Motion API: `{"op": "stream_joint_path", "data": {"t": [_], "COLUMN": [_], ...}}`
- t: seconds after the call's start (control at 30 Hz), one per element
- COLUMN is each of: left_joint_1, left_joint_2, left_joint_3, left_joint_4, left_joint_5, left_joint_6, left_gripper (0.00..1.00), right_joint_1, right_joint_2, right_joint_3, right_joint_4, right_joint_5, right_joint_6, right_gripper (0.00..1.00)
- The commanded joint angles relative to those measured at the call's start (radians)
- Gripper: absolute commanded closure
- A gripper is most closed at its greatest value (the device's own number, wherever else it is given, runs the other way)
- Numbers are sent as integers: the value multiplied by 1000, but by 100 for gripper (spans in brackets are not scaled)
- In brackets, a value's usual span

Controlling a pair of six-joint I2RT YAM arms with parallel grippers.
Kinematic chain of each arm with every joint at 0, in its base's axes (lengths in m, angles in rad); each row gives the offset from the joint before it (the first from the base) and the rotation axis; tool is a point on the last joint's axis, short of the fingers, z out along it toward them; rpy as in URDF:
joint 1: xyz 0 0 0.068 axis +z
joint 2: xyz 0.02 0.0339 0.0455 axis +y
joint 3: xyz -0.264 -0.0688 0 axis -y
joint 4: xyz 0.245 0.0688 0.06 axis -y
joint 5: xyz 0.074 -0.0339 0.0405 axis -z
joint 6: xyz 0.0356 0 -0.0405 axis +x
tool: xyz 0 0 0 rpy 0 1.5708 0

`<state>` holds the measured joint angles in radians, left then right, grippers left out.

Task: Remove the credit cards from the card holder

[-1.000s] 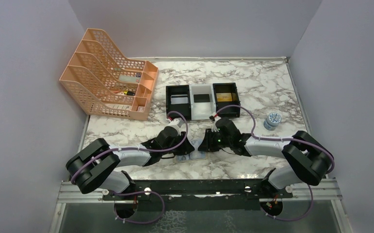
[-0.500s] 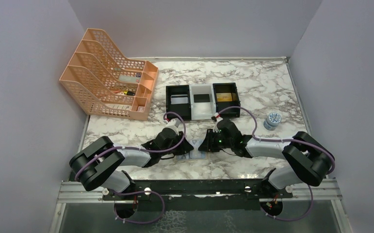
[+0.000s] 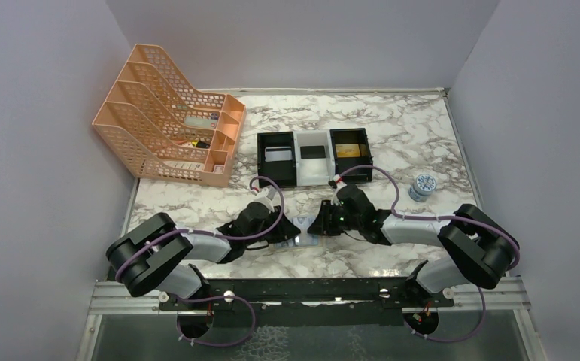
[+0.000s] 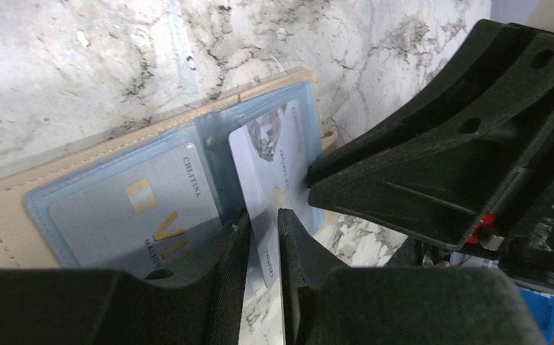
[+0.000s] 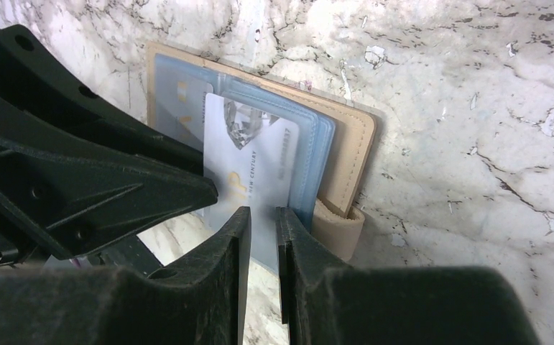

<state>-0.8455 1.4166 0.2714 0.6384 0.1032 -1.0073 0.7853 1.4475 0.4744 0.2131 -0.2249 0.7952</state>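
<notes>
The tan card holder (image 3: 302,241) lies open on the marble between my two grippers, its grey-blue sleeves facing up (image 4: 116,180). My left gripper (image 4: 263,230) is closing on a white card (image 4: 259,165) that sticks partly out of a sleeve. Another card (image 4: 137,208) sits fully inside the neighbouring sleeve. My right gripper (image 5: 263,223) is partly closed over the white card. The same white card (image 5: 252,165) shows in the right wrist view. In the top view the left gripper (image 3: 290,230) and right gripper (image 3: 318,226) nearly meet.
Three small trays stand behind the holder: a black one (image 3: 263,158), a white one (image 3: 313,171) and a black one (image 3: 335,154), each with a card inside. A peach mesh file organiser (image 3: 170,128) stands at the back left. A small round jar (image 3: 422,186) stands at the right.
My left arm has turned its gripper a little, and its wrist sits lower in the top view. The right arm has stayed in place.
</notes>
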Motion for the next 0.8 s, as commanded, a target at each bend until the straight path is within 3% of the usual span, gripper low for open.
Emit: {"op": "stream_joint_path", "data": {"t": [0.0, 0.43, 0.67, 0.77], "left_joint_1": [-15, -15, -15, -15], "left_joint_2": [-35, -63, -60, -67], "left_joint_3": [-18, -56, -75, -87], "left_joint_4": [118, 153, 152, 150], "left_joint_5": [81, 57, 41, 27], "left_joint_6": [-46, -79, -94, -98], "left_gripper": [78, 83, 96, 97], "right_joint_1": [1, 1, 2, 1], "right_joint_2": [16, 3, 4, 9], "right_joint_3": [-29, -27, -24, -19], "right_joint_4": [0, -8, -12, -16], "right_joint_5": [56, 64, 68, 68], "right_joint_6": [9, 16, 17, 15], "right_gripper": [80, 80, 80, 80]}}
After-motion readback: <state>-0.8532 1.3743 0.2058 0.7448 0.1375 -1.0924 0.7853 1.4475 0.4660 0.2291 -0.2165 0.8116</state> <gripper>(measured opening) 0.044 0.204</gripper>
